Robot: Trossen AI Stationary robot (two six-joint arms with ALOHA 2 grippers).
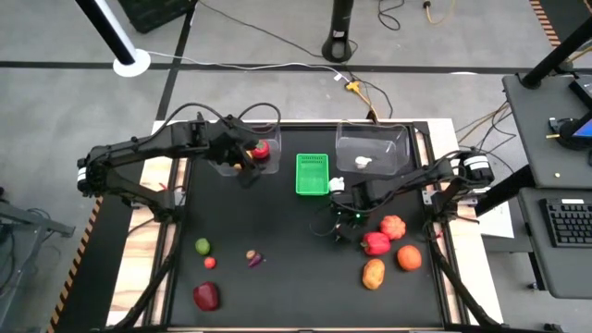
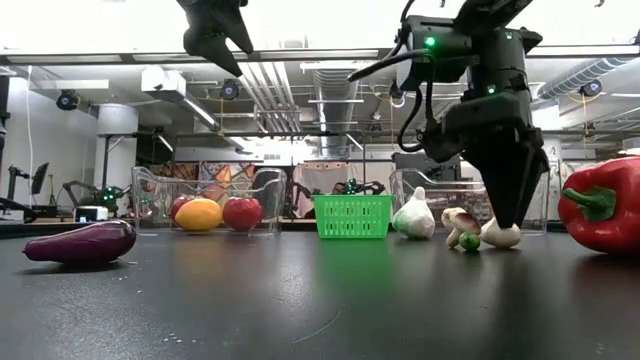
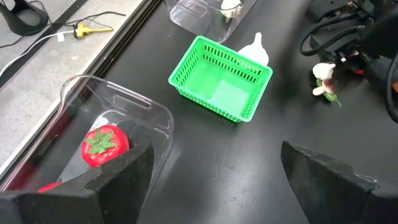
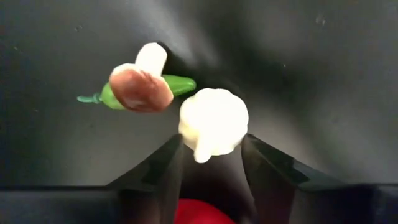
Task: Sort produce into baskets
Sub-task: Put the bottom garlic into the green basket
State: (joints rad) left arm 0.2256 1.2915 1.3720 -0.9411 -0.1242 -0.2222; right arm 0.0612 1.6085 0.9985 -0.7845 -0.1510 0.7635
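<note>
White mushroom (image 4: 212,122) is pinched by right gripper (image 4: 211,155), seen by its wrist; left gripper (image 3: 211,174) is spread above bin (image 3: 124,118).

On the dark worktop (image 4: 323,74) lies a white mushroom (image 4: 213,121), its stem between the two dark fingers (image 4: 155,171) of the right hand (image 4: 210,163). Just beside it lies a brown-capped mushroom (image 4: 142,86), on top of a green pepper (image 4: 177,84). Something red (image 4: 198,213) shows below the fingers.
</note>
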